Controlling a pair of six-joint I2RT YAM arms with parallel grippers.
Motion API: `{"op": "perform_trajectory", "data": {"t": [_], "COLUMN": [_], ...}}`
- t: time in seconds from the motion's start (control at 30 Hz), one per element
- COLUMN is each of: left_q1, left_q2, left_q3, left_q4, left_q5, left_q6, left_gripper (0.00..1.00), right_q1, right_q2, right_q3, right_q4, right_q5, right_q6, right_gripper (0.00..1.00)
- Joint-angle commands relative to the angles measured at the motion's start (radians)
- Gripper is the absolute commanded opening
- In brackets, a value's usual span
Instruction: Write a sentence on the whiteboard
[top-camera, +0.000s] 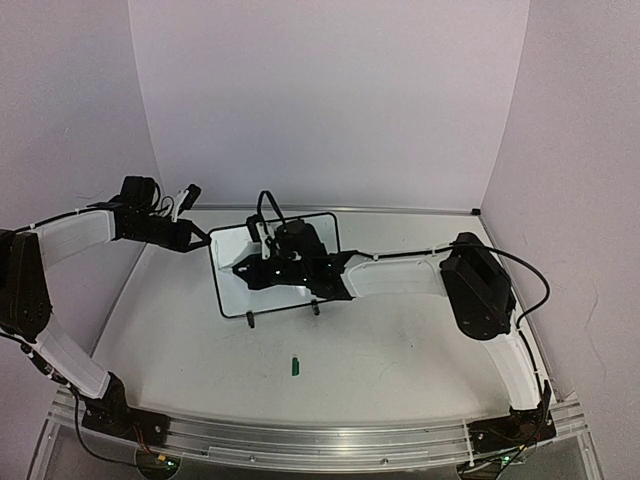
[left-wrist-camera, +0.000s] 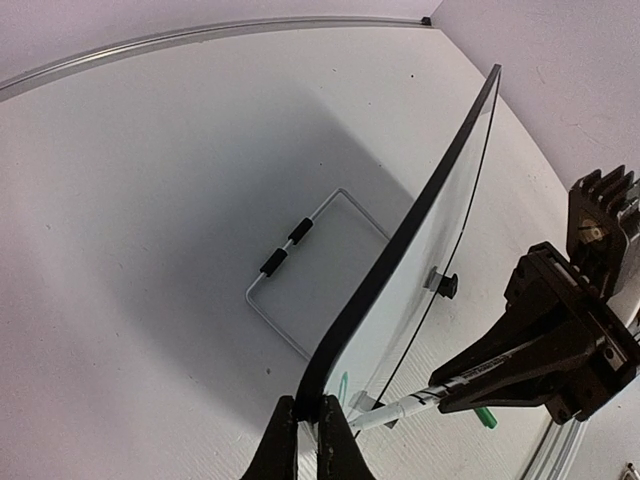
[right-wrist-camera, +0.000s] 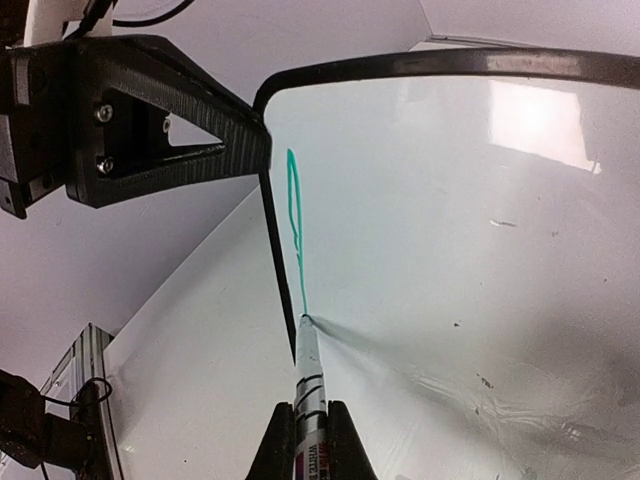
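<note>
The whiteboard (top-camera: 232, 285) stands tilted at the table's middle, glossy white with a thin black frame. My left gripper (top-camera: 208, 240) is shut on its upper left edge, as the left wrist view (left-wrist-camera: 308, 440) shows. My right gripper (top-camera: 243, 270) is shut on a white marker (right-wrist-camera: 307, 370), and the marker's tip touches the board (right-wrist-camera: 450, 250) near its left edge. Of the sentence, only one thin green looped stroke (right-wrist-camera: 293, 200) shows, running up from the tip. The stroke also shows in the left wrist view (left-wrist-camera: 343, 385).
A green marker cap (top-camera: 296, 366) lies on the table in front of the board. A wire stand with black sleeves (left-wrist-camera: 300, 270) sits behind the board. White walls close in the back and sides. An aluminium rail runs along the near edge.
</note>
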Motion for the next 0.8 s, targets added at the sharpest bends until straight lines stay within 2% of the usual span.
{"op": "perform_trajectory", "data": {"t": [0.0, 0.5, 0.77], "left_q1": [0.003, 0.003, 0.003], "left_q2": [-0.044, -0.042, -0.043], "left_q3": [0.003, 0.004, 0.005], "left_q4": [0.016, 0.012, 0.011], "left_q5": [-0.015, -0.018, -0.028], "left_q6": [0.028, 0.029, 0.03], "left_gripper": [0.0, 0.0, 0.0], "right_q1": [-0.021, -0.021, -0.02], "right_q2": [-0.057, -0.066, -0.101], "right_q3": [-0.002, 0.035, -0.001], "right_q4": [0.02, 0.05, 0.118], "right_q5": [0.079, 0.132, -0.014], "right_q6": [0.007, -0.002, -0.021], "right_gripper": [0.0, 0.0, 0.0]}}
